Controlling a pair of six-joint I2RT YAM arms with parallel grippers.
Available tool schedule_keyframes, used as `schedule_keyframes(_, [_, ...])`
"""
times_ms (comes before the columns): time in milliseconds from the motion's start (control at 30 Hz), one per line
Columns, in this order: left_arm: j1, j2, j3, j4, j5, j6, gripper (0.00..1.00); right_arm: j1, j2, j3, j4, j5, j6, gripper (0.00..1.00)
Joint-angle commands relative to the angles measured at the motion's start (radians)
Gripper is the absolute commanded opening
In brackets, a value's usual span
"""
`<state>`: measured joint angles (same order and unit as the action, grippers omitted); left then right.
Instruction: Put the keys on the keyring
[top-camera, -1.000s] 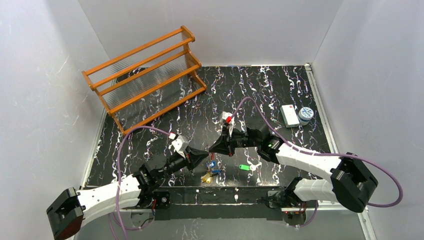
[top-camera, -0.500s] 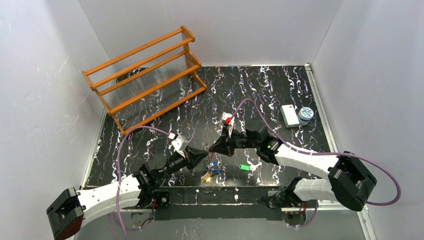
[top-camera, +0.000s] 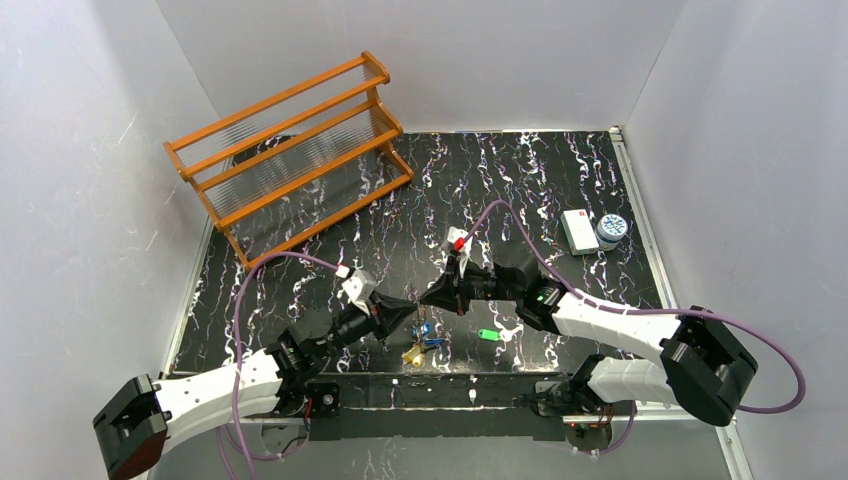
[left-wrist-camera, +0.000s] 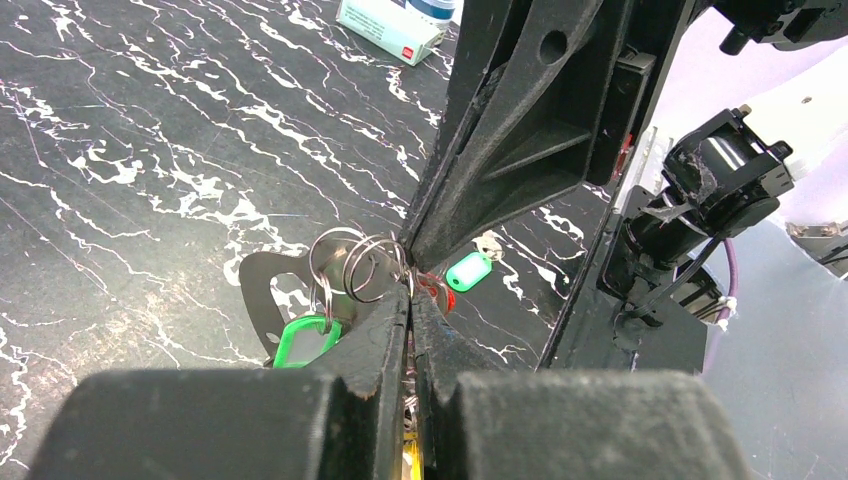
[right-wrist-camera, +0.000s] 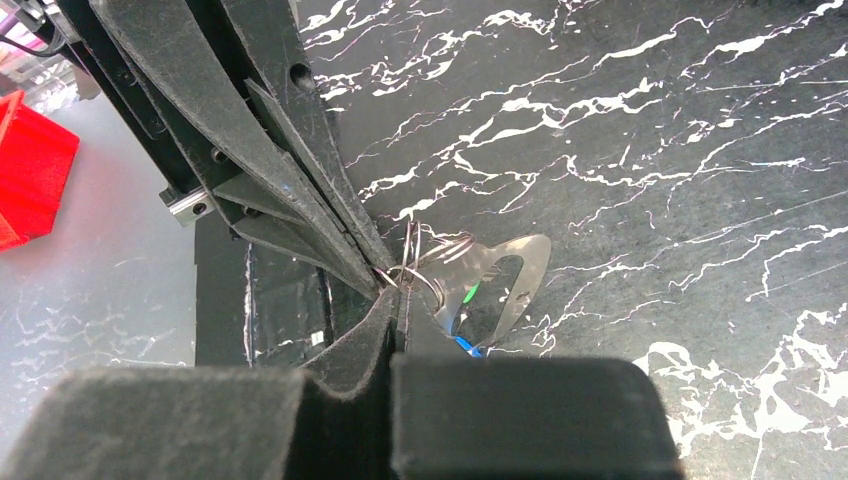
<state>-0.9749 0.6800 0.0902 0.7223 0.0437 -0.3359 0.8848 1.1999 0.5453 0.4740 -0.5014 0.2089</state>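
Note:
My left gripper (top-camera: 410, 308) and right gripper (top-camera: 428, 297) meet tip to tip just above the table's near middle. In the left wrist view the left gripper (left-wrist-camera: 411, 300) is shut on the wire rings at the pale grey keyring (left-wrist-camera: 256, 290). A green-tagged key (left-wrist-camera: 300, 342) hangs from it, and a red tag (left-wrist-camera: 436, 291) shows behind. In the right wrist view the right gripper (right-wrist-camera: 396, 292) is shut on a thin wire ring beside the keyring (right-wrist-camera: 535, 255). A bunch of blue, yellow and red keys (top-camera: 420, 342) hangs below. A loose green-tagged key (top-camera: 487, 335) lies on the table.
An orange wooden rack (top-camera: 290, 150) stands at the back left. A white box (top-camera: 578, 230) and a round blue-and-white tin (top-camera: 611, 230) sit at the right. A red bin (right-wrist-camera: 30, 170) lies beyond the table's near edge.
The right arm has shifted very slightly toward the near edge. Both grippers stay shut at the same meeting point.

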Motion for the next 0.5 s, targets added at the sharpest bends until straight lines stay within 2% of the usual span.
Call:
schedule_keyframes(0, [-0.003, -0.02, -0.009, 0.084, 0.001, -0.013, 0.0, -0.004, -0.02, -0.023, 0.007, 0.077, 0.002, 0.01])
schedule_keyframes(400, [-0.003, -0.05, -0.036, 0.105, -0.013, -0.016, 0.0, -0.004, -0.03, -0.036, -0.006, 0.115, 0.036, 0.01])
schedule_keyframes(467, [-0.002, -0.05, -0.041, 0.107, -0.01, -0.012, 0.0, -0.004, -0.035, -0.039, -0.003, 0.117, 0.038, 0.06])
